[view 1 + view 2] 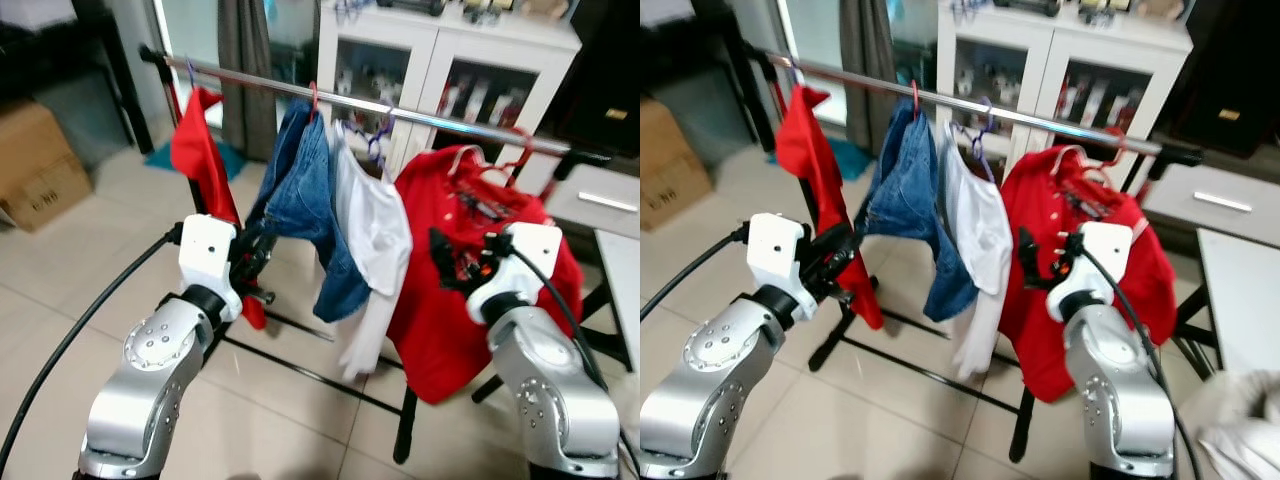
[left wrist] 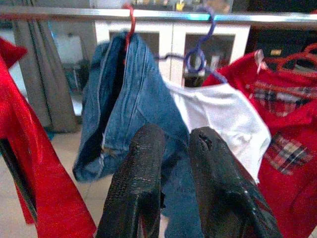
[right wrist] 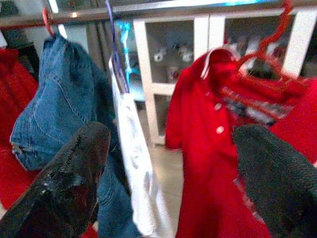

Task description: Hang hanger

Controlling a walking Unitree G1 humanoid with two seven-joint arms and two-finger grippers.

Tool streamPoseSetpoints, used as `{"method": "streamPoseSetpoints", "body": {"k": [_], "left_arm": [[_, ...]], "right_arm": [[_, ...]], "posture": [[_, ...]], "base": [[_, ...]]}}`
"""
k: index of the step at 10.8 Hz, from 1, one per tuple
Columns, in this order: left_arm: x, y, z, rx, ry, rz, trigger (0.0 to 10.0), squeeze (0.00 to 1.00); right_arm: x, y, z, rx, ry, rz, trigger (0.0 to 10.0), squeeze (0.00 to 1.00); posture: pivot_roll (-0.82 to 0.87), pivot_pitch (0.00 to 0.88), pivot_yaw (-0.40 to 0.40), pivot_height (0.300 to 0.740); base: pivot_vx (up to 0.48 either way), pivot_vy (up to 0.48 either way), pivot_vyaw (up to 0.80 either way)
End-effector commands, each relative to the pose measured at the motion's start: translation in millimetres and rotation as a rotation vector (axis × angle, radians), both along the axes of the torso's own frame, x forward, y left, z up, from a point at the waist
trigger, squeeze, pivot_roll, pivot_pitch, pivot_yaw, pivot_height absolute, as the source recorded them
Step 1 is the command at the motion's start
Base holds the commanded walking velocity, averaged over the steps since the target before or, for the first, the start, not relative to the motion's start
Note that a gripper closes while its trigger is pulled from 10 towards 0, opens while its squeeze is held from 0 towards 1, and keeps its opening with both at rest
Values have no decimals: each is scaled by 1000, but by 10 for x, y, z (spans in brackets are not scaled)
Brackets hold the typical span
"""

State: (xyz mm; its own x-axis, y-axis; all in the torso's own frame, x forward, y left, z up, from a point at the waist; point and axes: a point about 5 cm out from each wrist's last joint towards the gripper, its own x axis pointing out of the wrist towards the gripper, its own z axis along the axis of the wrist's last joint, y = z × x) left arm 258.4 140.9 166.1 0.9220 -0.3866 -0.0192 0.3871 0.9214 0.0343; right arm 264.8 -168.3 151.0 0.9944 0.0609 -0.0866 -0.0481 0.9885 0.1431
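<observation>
Red hanger [image 3: 270, 47] with red polo shirt [image 1: 450, 270] is hooked on steel rail [image 1: 420, 117] near rail's right end, straight ahead of right tool [image 3: 173, 163], held wide, empty. Hanger's long axis is judged along rail. Left tool [image 2: 173, 188], held narrow, empty, is pointed at jeans [image 2: 133, 109], farther off.

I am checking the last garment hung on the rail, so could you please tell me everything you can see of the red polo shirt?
The red polo shirt hangs on a red hanger whose hook is over the metal rail, at the robot's right end of the rack. It looks like soft knit fabric, with a white-edged collar, white buttons and a plaid inner lining. It hangs slightly askew, beside the white shirt. The right gripper, open, sits just in front of it.
</observation>
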Motion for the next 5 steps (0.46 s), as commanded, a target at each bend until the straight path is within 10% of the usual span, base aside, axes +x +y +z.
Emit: {"method": "streamPoseSetpoints", "body": {"k": [1, 5], "left_arm": [[8, 9, 36, 3, -16, -5, 10000, 0], [32, 20, 31, 26, -15, -19, 10000, 0]], "right_arm": [[20, 26, 7, -21, -5, 9, 10000, 0], [37, -37, 48, 52, -41, -68, 10000, 0]], "posture": [[136, 4, -44, 740], [134, 0, -36, 740]], "base": [[458, 0, 800], [459, 0, 400]]}}
